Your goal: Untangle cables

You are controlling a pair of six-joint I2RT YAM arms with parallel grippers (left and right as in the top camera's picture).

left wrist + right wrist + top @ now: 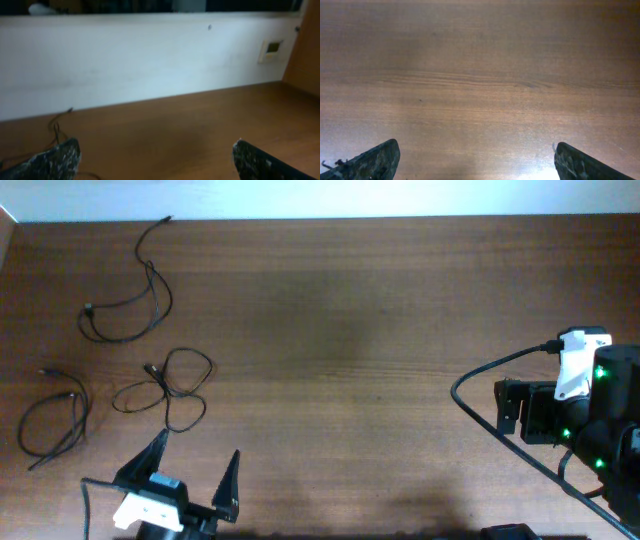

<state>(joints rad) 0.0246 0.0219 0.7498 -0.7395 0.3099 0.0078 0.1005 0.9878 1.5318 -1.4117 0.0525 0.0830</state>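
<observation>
Ahead of the left gripper (198,448), its fingers spread wide, three thin black cables (165,385) lie separate in loose loops; the right gripper (475,162), well apart, also gapes.

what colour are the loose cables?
Black. The cables show best in the overhead view.

From overhead I see a dark brown wood-grain table (380,330); through the left wrist camera, a white wall (150,65) rises behind its far edge; a small pale panel (271,50) with a dark window sits near the wall's right end; a tiny dark spot (209,27) higher up; a brown wooden board (306,50) at far right.
</observation>
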